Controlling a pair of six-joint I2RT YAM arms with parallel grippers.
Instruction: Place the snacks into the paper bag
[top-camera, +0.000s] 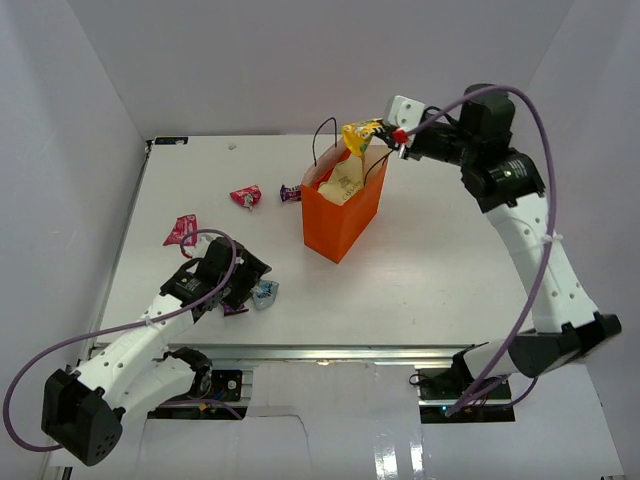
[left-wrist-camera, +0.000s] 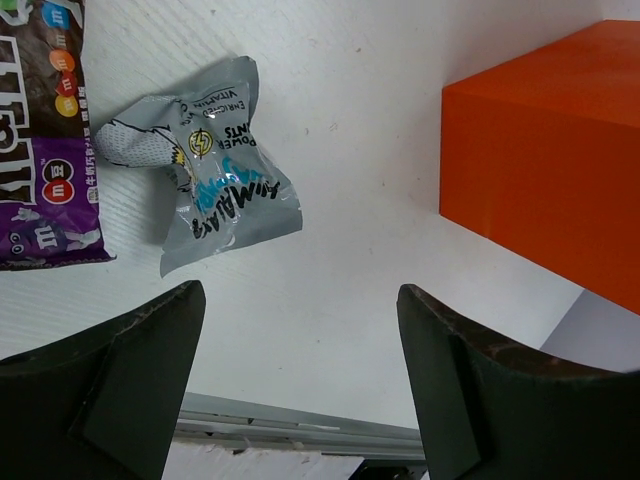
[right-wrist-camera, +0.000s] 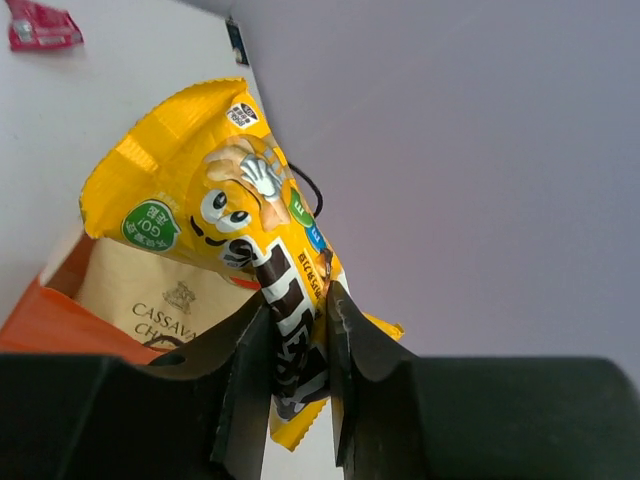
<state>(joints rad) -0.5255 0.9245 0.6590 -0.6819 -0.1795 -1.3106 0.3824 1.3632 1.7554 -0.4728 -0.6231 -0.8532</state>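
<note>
The orange paper bag (top-camera: 338, 222) stands upright mid-table with a cream chip bag (top-camera: 345, 178) inside it. My right gripper (top-camera: 397, 136) is shut on a yellow packet (top-camera: 360, 135) and holds it above the bag's far rim. In the right wrist view the yellow packet (right-wrist-camera: 225, 195) hangs between the fingers (right-wrist-camera: 350, 330) over the chip bag (right-wrist-camera: 150, 295). My left gripper (left-wrist-camera: 300, 295) is open and empty, low over the table, near a clear-blue packet (left-wrist-camera: 215, 180) and a purple packet (left-wrist-camera: 40, 150). The orange bag's side (left-wrist-camera: 550, 190) is to its right.
Two pink-red packets (top-camera: 245, 196) (top-camera: 180, 230) and a small purple-brown packet (top-camera: 290, 193) lie left of the bag. One pink-red packet shows in the right wrist view (right-wrist-camera: 40, 25). The table's near edge (left-wrist-camera: 300, 425) is just behind the left fingers. White walls enclose the table.
</note>
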